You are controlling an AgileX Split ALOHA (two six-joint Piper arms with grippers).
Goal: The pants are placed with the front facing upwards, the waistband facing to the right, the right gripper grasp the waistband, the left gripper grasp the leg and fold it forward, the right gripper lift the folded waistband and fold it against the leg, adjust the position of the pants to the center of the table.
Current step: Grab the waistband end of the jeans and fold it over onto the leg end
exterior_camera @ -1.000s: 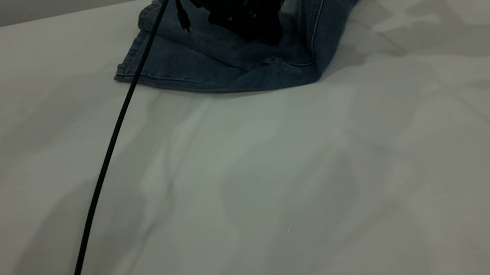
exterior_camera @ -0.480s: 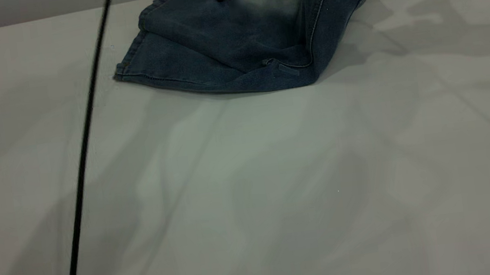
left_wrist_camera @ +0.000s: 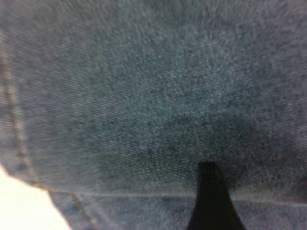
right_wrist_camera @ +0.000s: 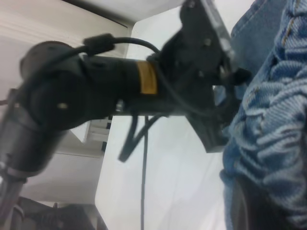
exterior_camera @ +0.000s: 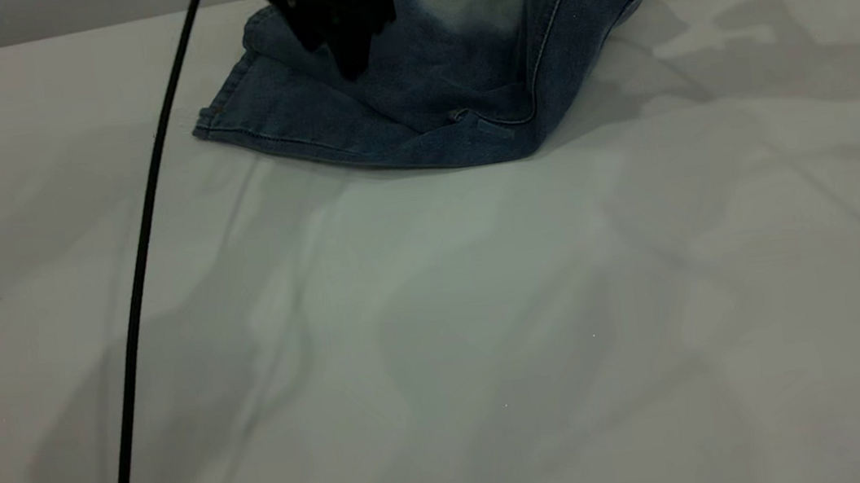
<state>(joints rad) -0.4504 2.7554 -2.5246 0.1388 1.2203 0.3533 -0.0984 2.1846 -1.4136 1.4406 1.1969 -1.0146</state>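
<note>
While the right gripper (right_wrist_camera: pixel 249 203) is holding the gathered waistband (right_wrist_camera: pixel 268 120) of the pants (exterior_camera: pixel 413 104) bunched against its fingers and raised off the table (exterior_camera: pixel 442 338), the left gripper (exterior_camera: pixel 338 27) is hanging over the leg, its fingertips pointing down at the denim just beside the fold. How wide those left fingers are standing I cannot tell, since only one dark fingertip (left_wrist_camera: pixel 211 196) is showing against the cloth. If it is closing on just the top layer, the fold could be peeling open, and the black cable (exterior_camera: pixel 141 293) trailing beside the hem could be snagging the edge.
</note>
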